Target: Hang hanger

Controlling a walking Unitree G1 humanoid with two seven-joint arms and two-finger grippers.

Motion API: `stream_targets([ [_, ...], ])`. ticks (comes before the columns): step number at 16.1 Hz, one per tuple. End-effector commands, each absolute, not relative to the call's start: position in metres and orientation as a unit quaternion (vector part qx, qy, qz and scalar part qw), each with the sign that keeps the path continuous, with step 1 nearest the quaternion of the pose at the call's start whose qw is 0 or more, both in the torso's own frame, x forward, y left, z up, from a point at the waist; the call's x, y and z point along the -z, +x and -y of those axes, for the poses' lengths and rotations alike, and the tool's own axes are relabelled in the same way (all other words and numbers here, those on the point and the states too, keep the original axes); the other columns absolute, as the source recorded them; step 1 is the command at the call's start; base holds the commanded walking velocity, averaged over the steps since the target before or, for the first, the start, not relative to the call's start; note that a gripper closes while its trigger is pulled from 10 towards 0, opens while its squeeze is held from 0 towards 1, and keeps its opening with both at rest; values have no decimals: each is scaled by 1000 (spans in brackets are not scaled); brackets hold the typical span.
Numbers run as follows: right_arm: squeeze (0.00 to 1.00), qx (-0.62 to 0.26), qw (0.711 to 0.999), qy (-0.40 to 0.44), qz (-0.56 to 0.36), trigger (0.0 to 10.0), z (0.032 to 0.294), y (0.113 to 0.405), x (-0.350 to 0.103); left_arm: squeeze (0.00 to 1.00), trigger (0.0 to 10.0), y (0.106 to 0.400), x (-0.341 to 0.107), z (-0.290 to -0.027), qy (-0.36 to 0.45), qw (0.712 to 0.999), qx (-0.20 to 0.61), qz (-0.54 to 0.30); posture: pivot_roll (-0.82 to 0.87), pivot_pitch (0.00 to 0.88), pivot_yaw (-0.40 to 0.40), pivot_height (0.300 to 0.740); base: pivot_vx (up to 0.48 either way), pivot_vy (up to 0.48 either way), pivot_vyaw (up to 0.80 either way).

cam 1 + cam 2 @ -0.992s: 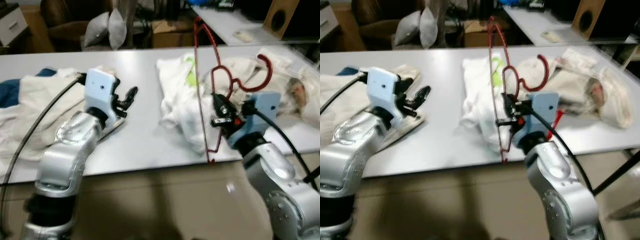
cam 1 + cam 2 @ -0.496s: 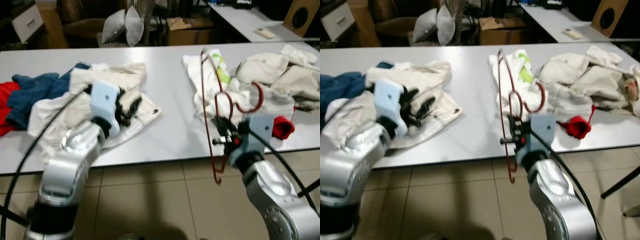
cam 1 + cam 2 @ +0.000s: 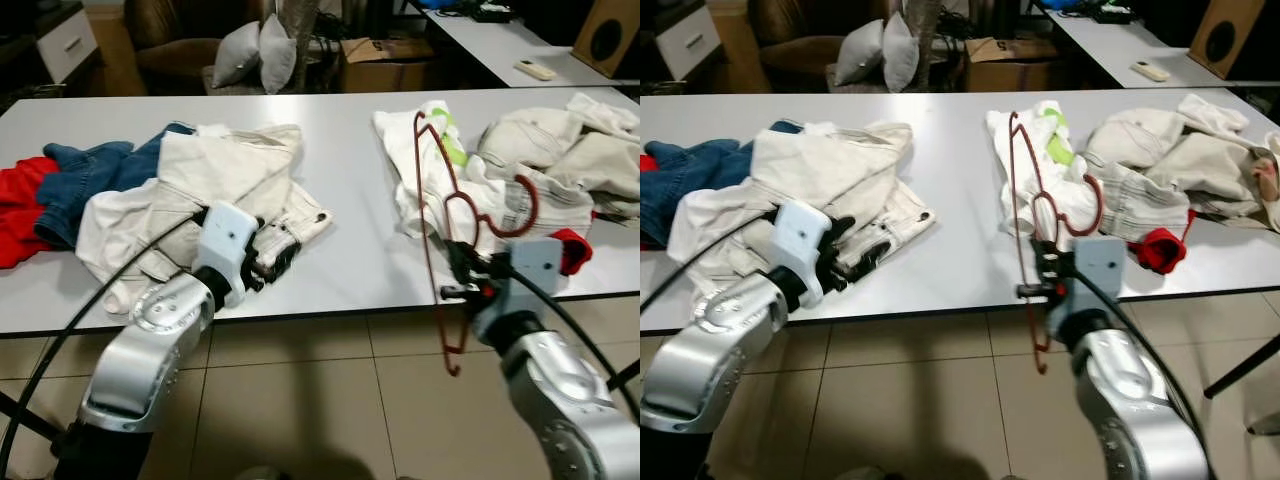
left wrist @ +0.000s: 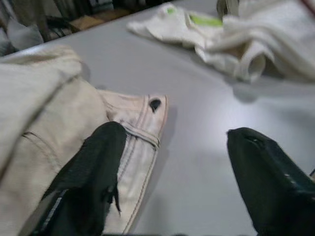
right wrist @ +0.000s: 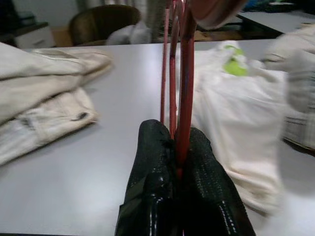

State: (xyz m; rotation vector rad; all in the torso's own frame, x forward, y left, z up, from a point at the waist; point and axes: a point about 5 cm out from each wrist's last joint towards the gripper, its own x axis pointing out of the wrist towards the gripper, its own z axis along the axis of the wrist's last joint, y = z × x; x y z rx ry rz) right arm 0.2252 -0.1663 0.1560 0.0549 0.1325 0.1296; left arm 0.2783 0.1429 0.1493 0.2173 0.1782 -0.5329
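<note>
Off the worktop (image 3: 345,255) edge, right tool (image 3: 462,278) clamps hanger (image 3: 430,215) upright for carrying; left tool (image 4: 172,182) spread, idle.

A lived-in home room: beyond the left claw (image 3: 268,262), a laundry-strewn counter (image 3: 340,150), a brown armchair (image 3: 185,35) with cushions (image 3: 258,52).

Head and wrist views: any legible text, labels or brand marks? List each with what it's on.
None can be read.
Cardboard box behind the table: a dark mark on its flap, too blurred to read.
White garment: a green patch, no letters can be made out.
Left gripper, right gripper and red hanger: no markings seen.
</note>
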Motion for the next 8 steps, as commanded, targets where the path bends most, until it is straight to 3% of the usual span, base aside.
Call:
stream_targets([
  [1,0,-60,996,27,-63,10000,176,224,-156,1000,10000,283,-149,-140,135,948,274,-85,-45,0,21,740,0,0,0],
  [3,0,-60,996,20,-61,10000,188,221,-157,1000,10000,288,-143,-137,168,937,289,-97,-48,0,25,740,0,0,0],
  [4,0,-58,996,17,-61,10000,195,219,-158,576,10000,292,-138,-133,182,930,302,-102,-50,0,26,740,0,0,0],
  [5,0,-57,996,15,-61,10000,198,218,-158,341,10000,295,-135,-131,179,929,305,-107,-54,0,29,740,0,0,0],
  [6,0,-59,996,9,-60,10000,202,217,-159,0,10000,304,-129,-127,194,925,306,-110,-63,0,36,740,0,0,0],
  [8,0,-64,996,4,-58,10000,202,216,-161,0,10000,322,-118,-120,217,919,308,-118,-83,0,43,740,0,0,0],
])
